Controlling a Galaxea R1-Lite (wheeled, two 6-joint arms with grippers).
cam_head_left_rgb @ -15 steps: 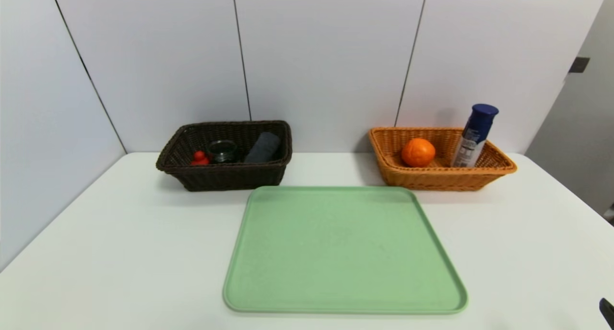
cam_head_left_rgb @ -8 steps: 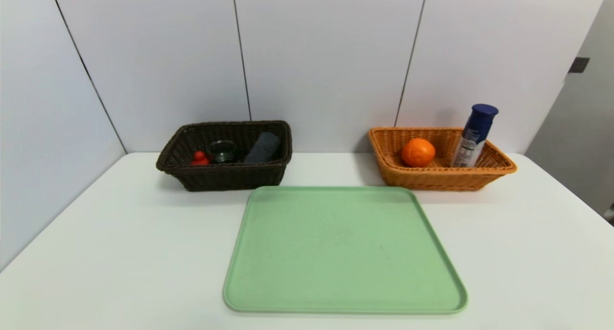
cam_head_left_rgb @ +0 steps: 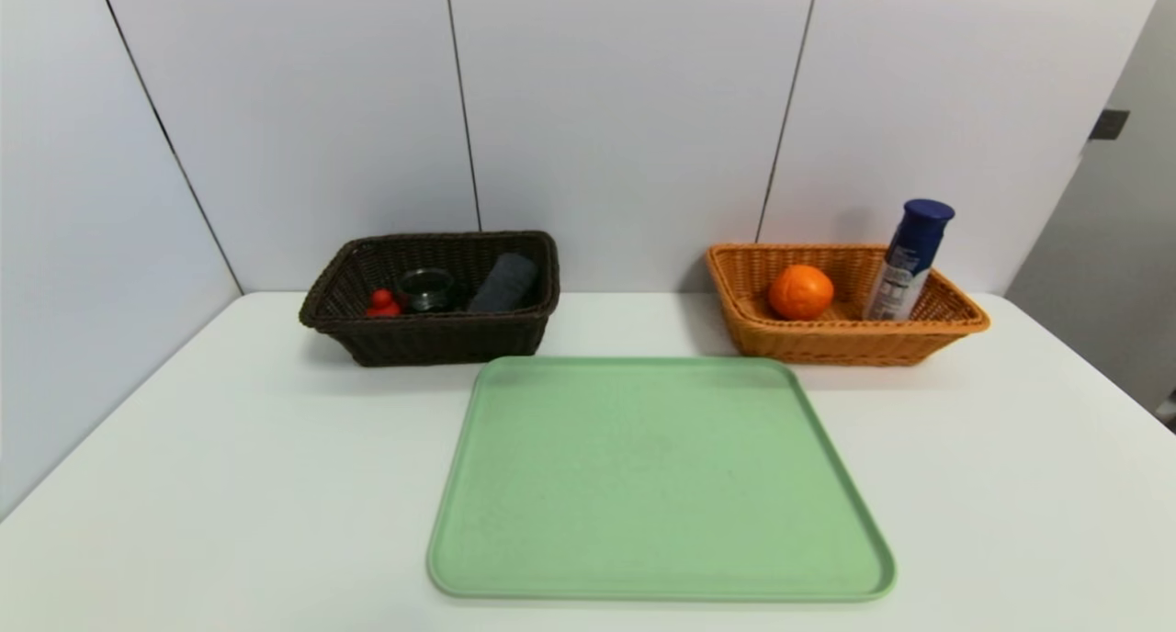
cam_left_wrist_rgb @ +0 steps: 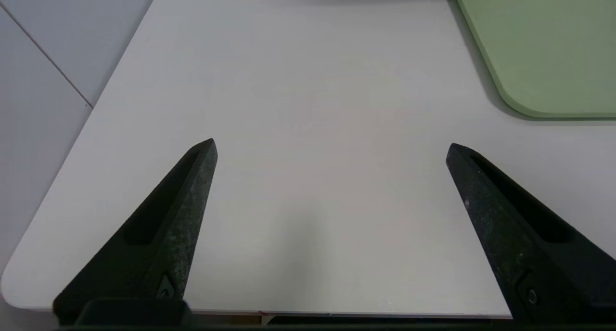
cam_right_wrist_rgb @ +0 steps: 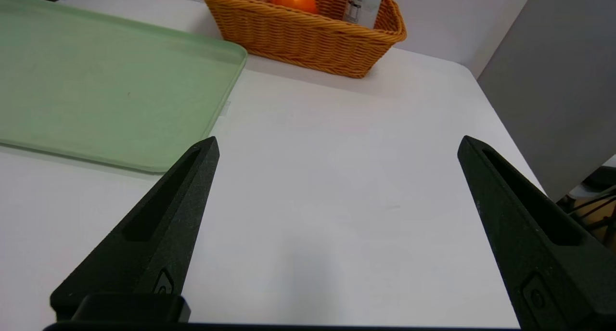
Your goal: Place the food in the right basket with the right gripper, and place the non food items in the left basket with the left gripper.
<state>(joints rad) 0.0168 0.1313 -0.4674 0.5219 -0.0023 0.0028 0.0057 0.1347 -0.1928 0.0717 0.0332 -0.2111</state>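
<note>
Orange wicker basket [cam_head_left_rgb: 845, 338] at the counter's [cam_head_left_rgb: 230, 485] far right edge holds a round orange [cam_head_left_rgb: 800, 291] and a blue-capped bottle [cam_head_left_rgb: 908, 260]; the dark wicker basket [cam_head_left_rgb: 432, 333] far left holds the non-food. Sorting looks complete, so the flat green tray [cam_head_left_rgb: 657, 485] lies bare, and both the left hand [cam_left_wrist_rgb: 330, 146] and right hand [cam_right_wrist_rgb: 337, 141] hang spread and empty over the near edge.

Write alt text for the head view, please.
A bare green plastic tray lies centred on a white table. Behind it, a dark brown wicker basket holds small items, and an orange wicker basket holds a round orange fruit and a blue-capped bottle.
</note>
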